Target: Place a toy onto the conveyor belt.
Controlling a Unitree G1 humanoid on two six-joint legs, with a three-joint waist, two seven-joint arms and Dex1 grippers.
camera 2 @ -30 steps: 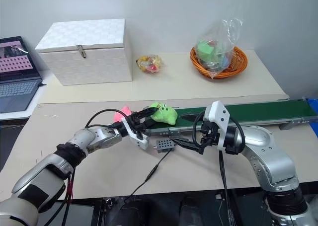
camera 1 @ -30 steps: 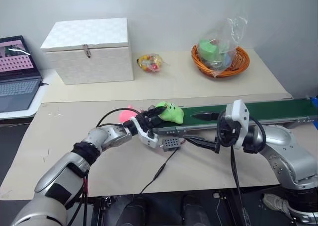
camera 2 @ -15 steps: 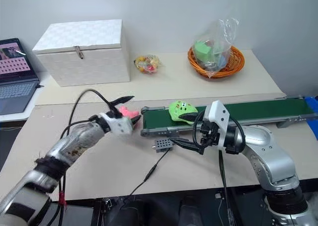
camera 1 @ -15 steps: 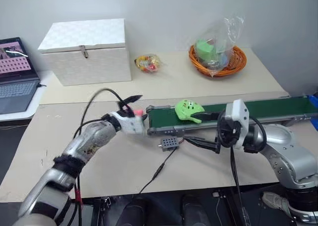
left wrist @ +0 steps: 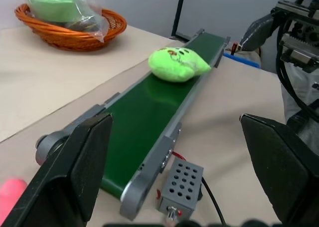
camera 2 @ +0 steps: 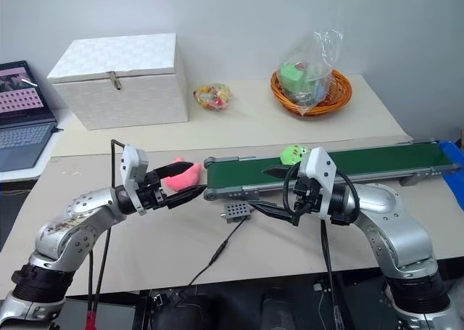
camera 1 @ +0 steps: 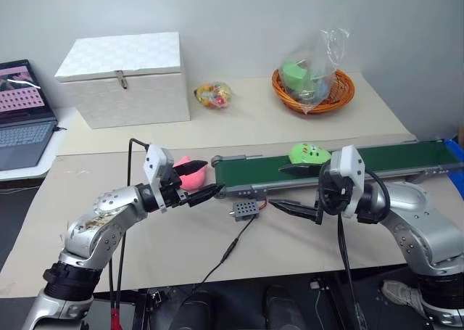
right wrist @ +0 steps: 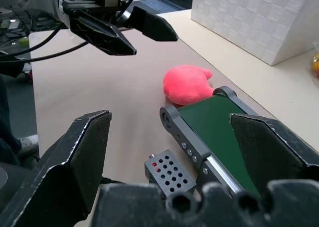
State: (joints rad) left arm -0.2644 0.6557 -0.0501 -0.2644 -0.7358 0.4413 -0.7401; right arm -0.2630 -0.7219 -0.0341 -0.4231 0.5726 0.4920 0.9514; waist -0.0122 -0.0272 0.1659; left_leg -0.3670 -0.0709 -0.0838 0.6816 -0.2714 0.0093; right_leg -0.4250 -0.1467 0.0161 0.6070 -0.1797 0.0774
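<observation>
The lime-green toy (camera 1: 309, 154) lies on the dark green conveyor belt (camera 1: 391, 158), partway along it, and also appears in the left wrist view (left wrist: 178, 64). My left gripper (camera 2: 196, 178) is open and empty, hovering off the belt's left end beside a pink plush (camera 1: 190, 175). In front of the belt, near the toy, my right gripper (camera 1: 277, 186) stands open with nothing between its fingers. Its upper finger reaches over the belt's near rail, just short of the toy.
A grey control box (camera 1: 244, 211) with a cable sits in front of the belt. At the back stand a white box (camera 1: 123, 76), a small bag of colourful items (camera 1: 214, 94) and an orange basket (camera 1: 341, 98) holding a bagged green block. A laptop (camera 1: 22, 120) is far left.
My left gripper has let go of the toy and drawn back to the left of the belt's end. The toy has travelled right along the belt. The right arm has stayed still.
</observation>
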